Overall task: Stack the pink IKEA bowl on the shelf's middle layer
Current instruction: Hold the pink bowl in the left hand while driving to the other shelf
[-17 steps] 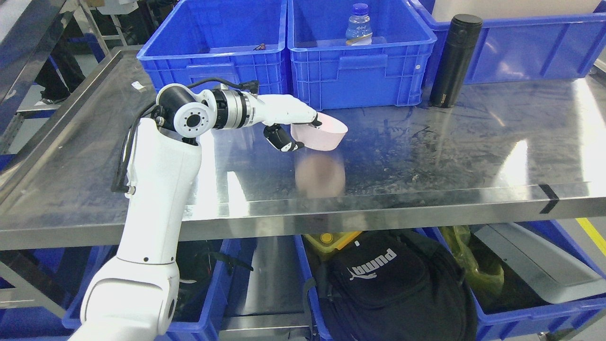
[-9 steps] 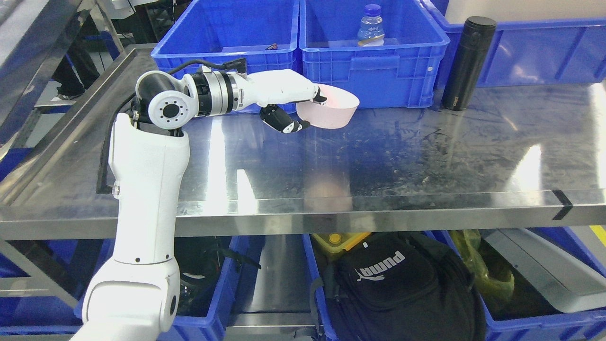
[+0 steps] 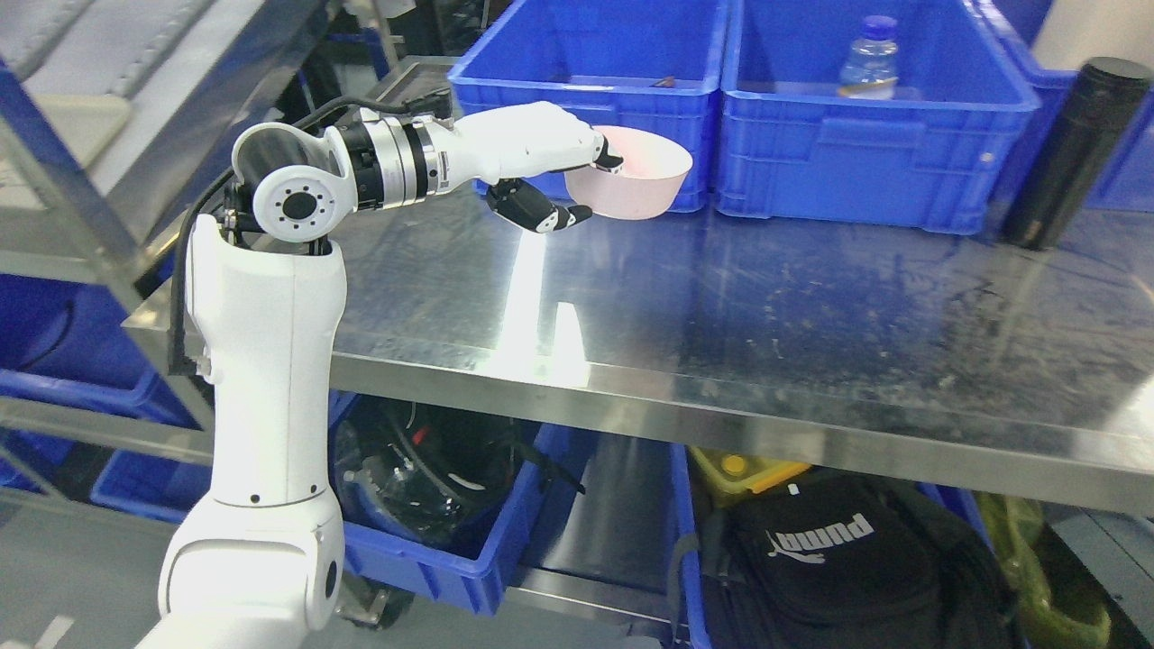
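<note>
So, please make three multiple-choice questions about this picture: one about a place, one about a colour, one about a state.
1. Where does the water bottle stand?
A. inside a blue crate
B. on the bare steel shelf
C. in the pink bowl

2. What colour is the tall flask at the right?
A. white
B. black
C. yellow

3. What is the state of the pink bowl?
A. lying upside down on the shelf
B. stacked on another bowl
C. held by its rim in the left hand, above the shelf

Answers:
1 A: blue crate walls surround the bottle.
2 B: the flask is dark all over.
3 C: a finger hooks over the rim, with the steel shelf visible below the bowl.
</note>
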`<state>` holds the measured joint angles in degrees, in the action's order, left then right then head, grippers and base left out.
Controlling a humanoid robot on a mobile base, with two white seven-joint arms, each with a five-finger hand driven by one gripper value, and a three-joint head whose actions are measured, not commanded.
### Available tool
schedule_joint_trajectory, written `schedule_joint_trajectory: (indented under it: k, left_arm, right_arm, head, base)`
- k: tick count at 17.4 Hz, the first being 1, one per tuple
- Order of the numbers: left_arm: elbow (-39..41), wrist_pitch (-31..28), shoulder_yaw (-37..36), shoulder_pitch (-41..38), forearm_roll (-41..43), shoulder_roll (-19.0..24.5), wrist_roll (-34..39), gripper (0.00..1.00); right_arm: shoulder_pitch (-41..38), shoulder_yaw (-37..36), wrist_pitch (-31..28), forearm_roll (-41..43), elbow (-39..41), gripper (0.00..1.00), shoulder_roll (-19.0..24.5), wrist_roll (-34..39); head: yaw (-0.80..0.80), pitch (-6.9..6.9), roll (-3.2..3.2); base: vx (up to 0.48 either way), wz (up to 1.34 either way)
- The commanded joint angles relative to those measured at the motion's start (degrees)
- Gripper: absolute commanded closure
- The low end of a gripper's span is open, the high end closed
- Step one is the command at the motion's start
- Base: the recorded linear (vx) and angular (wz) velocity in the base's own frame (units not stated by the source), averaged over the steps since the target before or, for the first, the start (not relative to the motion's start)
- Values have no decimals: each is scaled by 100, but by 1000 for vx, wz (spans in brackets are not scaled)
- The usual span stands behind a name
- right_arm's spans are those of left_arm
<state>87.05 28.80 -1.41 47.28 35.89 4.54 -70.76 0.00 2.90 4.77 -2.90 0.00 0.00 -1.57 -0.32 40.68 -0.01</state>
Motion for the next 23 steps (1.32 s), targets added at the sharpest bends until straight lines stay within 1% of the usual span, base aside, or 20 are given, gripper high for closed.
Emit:
schedule_joint_trajectory:
  k: [1, 6, 10, 14, 16, 19, 23]
  left_arm:
    - [295, 29, 193, -35, -30, 38, 9, 100]
    - [444, 47, 220, -87, -38, 38, 9, 99]
    - [462, 47, 220, -237, -38, -41, 27, 99]
    - [462, 64, 298, -281, -38, -32, 45, 99]
    - [462, 205, 299, -421, -38, -49, 53, 99]
    - [462, 231, 308, -439, -38, -111, 53, 99]
    - [454, 354, 570, -588, -38, -94, 62, 99]
  right_arm:
    - [-123, 0, -3, 0, 100, 0, -100, 8]
    - [-123, 0, -3, 0, 100, 0, -100, 8]
    - [-123, 0, -3, 0, 100, 0, -100, 8]
    - [-123, 0, -3, 0, 100, 0, -100, 8]
    - [-123, 0, -3, 0, 100, 0, -100, 8]
    - [-123, 0, -3, 0, 100, 0, -100, 8]
    - [-123, 0, -3, 0, 100, 0, -100, 8]
  head:
    - [0, 0, 0]
    - [0, 1, 0]
    - [0, 3, 0]
    - [0, 4, 0]
    - [0, 4, 0]
    - [0, 6, 0]
    - [0, 6, 0]
  base:
    - [-8, 755]
    - [-3, 881]
    - [9, 984]
    - [5, 859]
    - [21, 702]
    - [19, 656]
    - [38, 686]
